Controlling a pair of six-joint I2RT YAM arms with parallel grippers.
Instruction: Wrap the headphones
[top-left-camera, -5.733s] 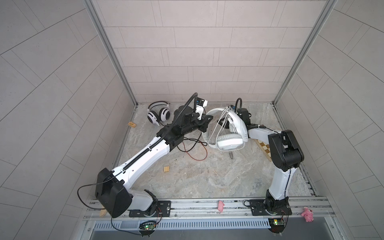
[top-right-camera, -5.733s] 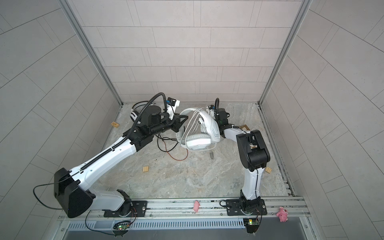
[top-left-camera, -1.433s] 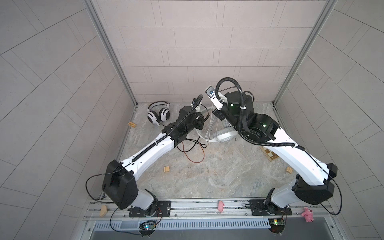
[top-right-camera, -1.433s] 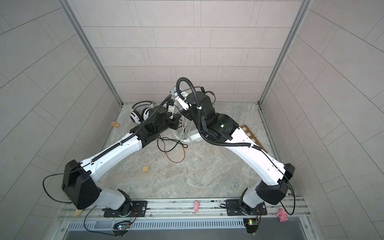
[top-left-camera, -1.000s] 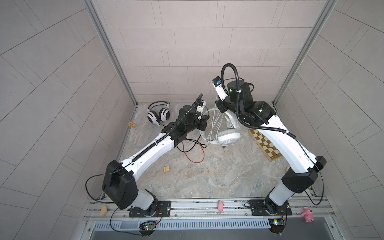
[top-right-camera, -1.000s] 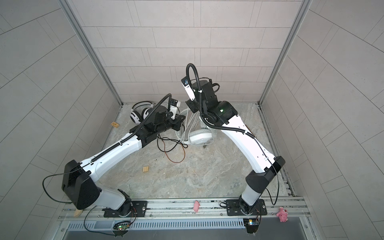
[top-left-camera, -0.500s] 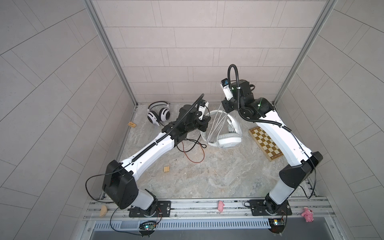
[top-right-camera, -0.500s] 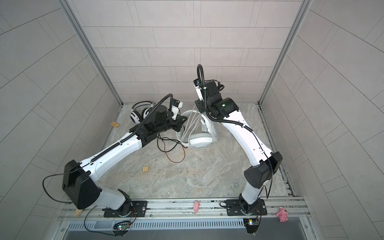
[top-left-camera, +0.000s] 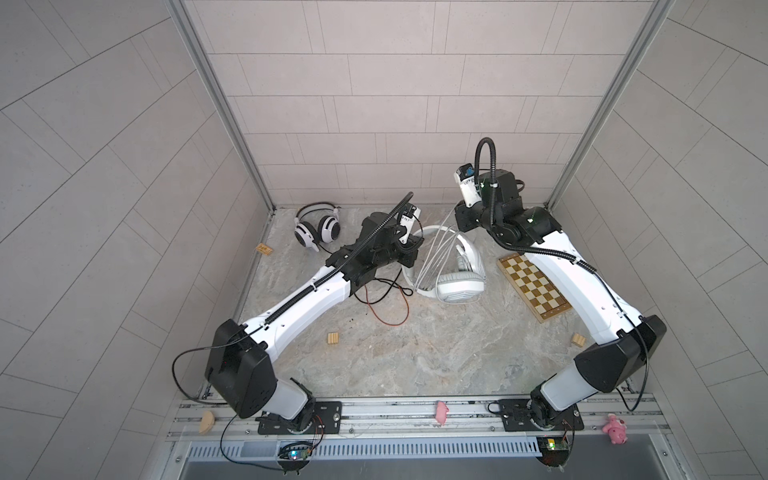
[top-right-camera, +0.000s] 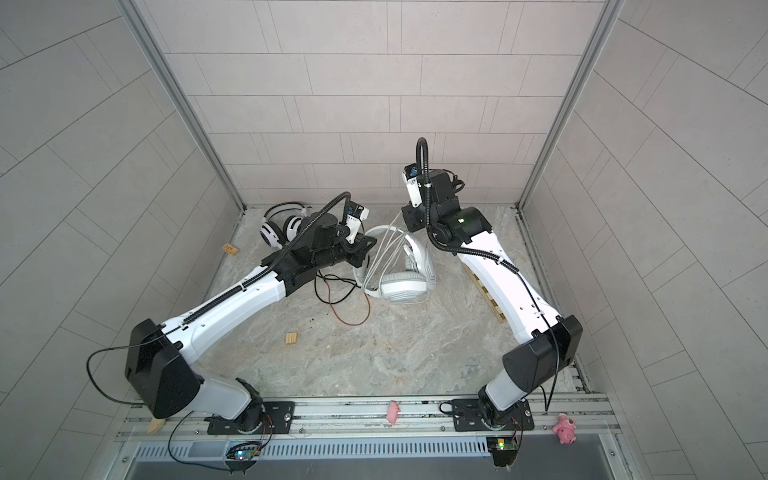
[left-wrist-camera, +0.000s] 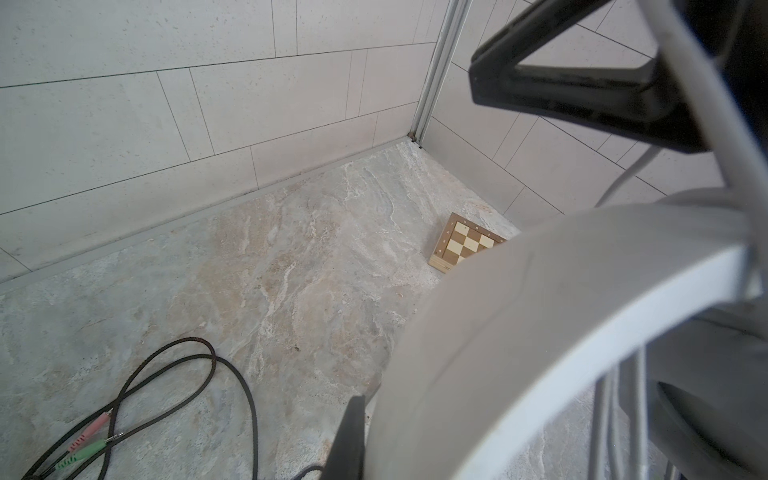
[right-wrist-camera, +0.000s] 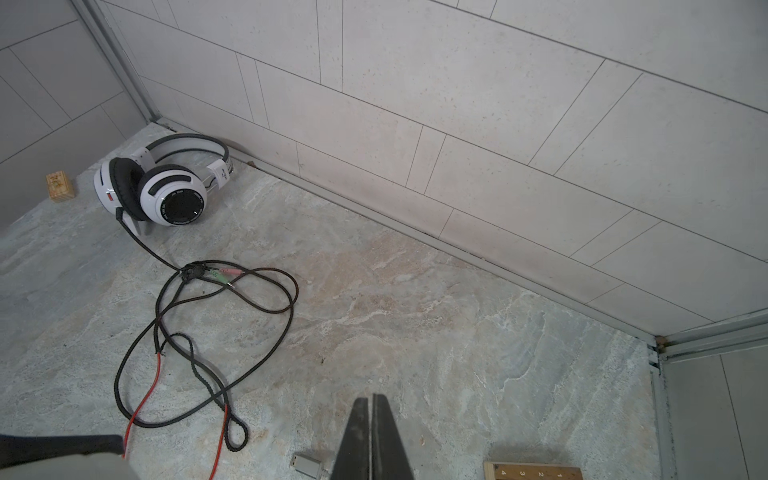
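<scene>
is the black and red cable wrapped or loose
Loose: the black-red cable sprawls in open loops on the floor beside the white-and-black headphones, not wound around them.

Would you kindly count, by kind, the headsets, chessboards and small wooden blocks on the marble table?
Headsets: 2, the white-and-black headset and the pale-grey headset
Boards: 1, the chessboard
Blocks: 3, the small wooden blocks
Total: 6
</scene>
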